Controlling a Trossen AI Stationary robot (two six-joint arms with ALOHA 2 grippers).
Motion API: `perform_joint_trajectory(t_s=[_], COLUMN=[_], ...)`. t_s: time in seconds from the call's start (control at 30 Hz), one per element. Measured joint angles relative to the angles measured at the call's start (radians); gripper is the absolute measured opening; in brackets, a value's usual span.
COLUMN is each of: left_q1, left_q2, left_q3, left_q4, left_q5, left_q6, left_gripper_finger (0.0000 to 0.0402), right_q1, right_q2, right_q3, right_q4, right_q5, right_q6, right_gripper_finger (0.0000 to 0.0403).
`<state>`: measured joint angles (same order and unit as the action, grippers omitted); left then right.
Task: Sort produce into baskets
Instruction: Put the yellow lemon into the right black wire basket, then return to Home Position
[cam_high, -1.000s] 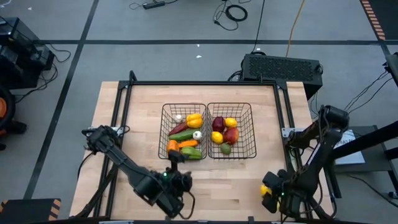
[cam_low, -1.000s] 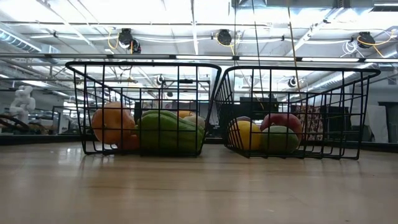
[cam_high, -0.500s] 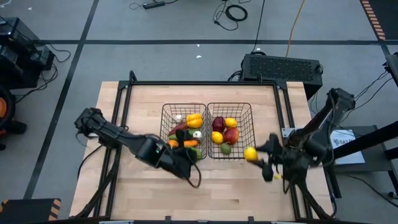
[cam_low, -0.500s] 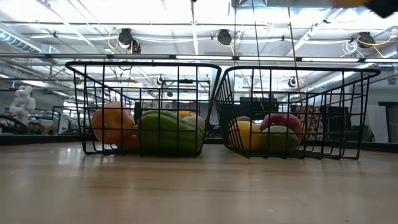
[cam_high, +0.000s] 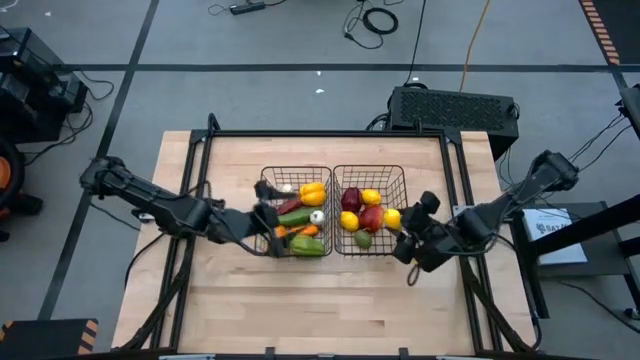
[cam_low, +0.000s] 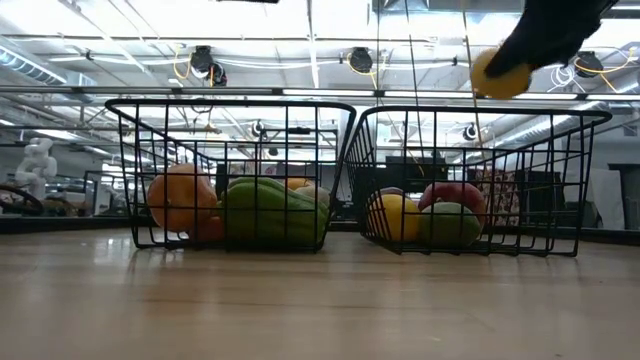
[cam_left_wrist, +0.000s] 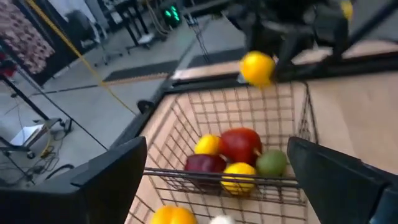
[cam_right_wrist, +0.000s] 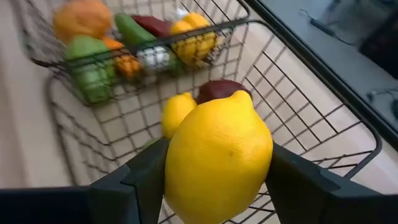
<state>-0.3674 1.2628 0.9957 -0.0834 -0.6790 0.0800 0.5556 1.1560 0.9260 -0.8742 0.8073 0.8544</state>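
my left gripper (cam_high: 264, 213) sits at the outer left edge of the left basket (cam_high: 268, 181), fingers (cam_left_wrist: 112, 177) spread wide with nothing between them. that basket holds the vegetables: a yellow pepper (cam_high: 312, 192), a white garlic bulb (cam_high: 317, 216), a green cucumber (cam_high: 291, 217), an orange pepper (cam_high: 276, 234) and a green pepper (cam_high: 309, 246).

just beside it on the wooden table (cam_high: 230, 300) stands the right basket (cam_high: 406, 210), with a dark red apple (cam_high: 351, 198), two lemons (cam_high: 348, 221), a red apple (cam_high: 372, 217) and a small green piece (cam_high: 363, 239) at its near end.

my right gripper (cam_high: 404, 222) hangs over the right wall of the right basket, closed around a yellow lemon (cam_right_wrist: 217, 155) that fills the gap between both fingers (cam_right_wrist: 149, 177). in the low view the held lemon (cam_low: 499, 75) is above the basket's rim, clear of the wire and of the fruit lying inside.
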Motion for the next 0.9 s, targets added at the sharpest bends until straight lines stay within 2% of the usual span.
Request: perform_joint_trajectory(t_s=[0.1,0.17,0.3,0.37,0.7,0.83,0.9], left_q1=[0.006,0.012,0.015,0.014,0.012,0.021,0.023], left_q2=[-0.06,-0.091,-0.124,-0.123,-0.122,-0.122,-0.122], left_q3=[-0.067,-0.095,-0.12,-0.12,-0.12,-0.12,-0.12], left_q4=[0.059,0.054,-0.001,-0.046,0.023,0.022,0.022], left_q5=[-0.004,-0.031,-0.221,-0.259,-0.195,-0.113,-0.107], left_q6=[0.009,0.006,-0.016,-0.015,-0.015,-0.018,-0.019], left_gripper_finger=[0.0393,0.0393,0.0393,0.0393,0.0393,0.0393,0.0393], right_q1=[-0.035,-0.059,-0.088,-0.101,-0.139,-0.14,-0.133], right_q2=[0.043,0.067,0.115,0.135,0.187,0.171,0.149], right_q3=[0.0,0.0,0.0,0.0,0.0,-0.001,-0.001], right_q4=[0.001,-0.001,-0.004,-0.003,0.019,0.053,0.08], right_q5=[-0.018,-0.066,-0.113,-0.14,-0.153,-0.137,-0.121], right_q6=[-0.003,-0.004,-0.003,-0.001,-0.009,-0.052,-0.094], right_gripper_finger=[0.0224,0.0224,0.0224,0.0226,0.031,0.0316,0.0315])
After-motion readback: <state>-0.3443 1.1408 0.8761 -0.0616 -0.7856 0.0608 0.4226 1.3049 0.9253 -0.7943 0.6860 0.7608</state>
